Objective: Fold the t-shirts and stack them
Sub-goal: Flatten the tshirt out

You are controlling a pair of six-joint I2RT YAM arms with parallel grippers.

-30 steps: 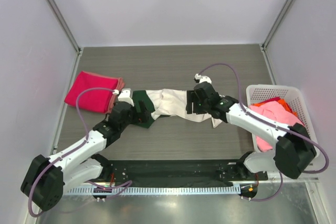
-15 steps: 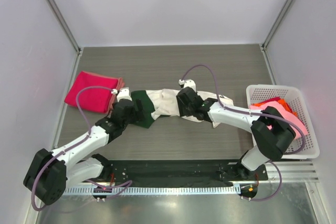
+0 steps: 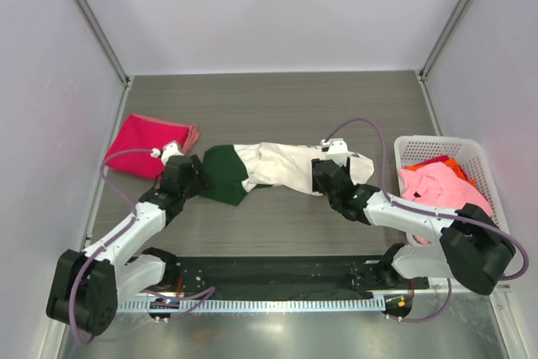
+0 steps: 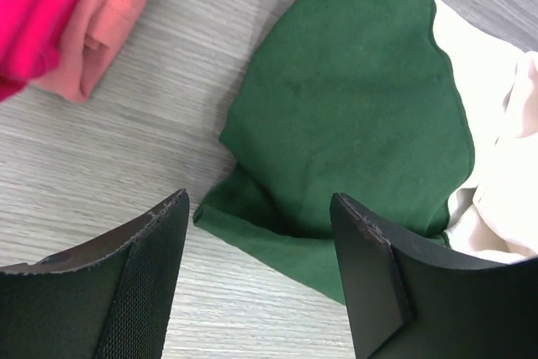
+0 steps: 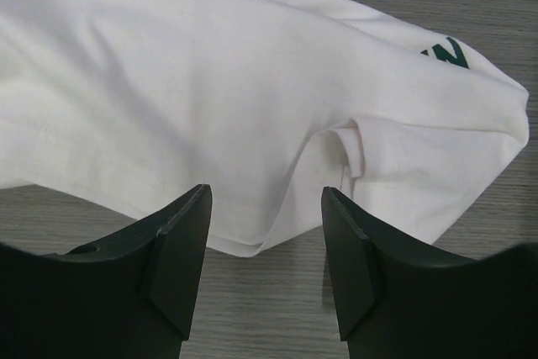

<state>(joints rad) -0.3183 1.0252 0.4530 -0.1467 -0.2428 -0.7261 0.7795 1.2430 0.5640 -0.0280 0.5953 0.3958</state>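
Note:
A cream-white t-shirt [image 3: 290, 166] with a dark green sleeve [image 3: 220, 176] lies crumpled lengthwise across the middle of the table. My left gripper [image 3: 195, 181] stands open at the sleeve's left end. In the left wrist view the green sleeve [image 4: 353, 107] has its hem between the tips of the left gripper [image 4: 261, 203], not pinched. My right gripper [image 3: 324, 172] is open at the shirt's near right edge. In the right wrist view the white cloth [image 5: 210, 81] lies just beyond the tips of the right gripper [image 5: 266, 197]. A folded magenta t-shirt [image 3: 145, 145] rests on a folded pink one [image 4: 101, 14] at the left.
A white lattice basket [image 3: 437, 142] stands at the right edge, holding pink cloth [image 3: 437, 184] and orange cloth [image 3: 458, 166]. Walls close in the table at left, right and back. Bare wood shows behind and in front of the shirt.
Both grippers have moved along the shirt, the left one leftward, the right one rightward. The shirt lies much as before. The left jaws have narrowed.

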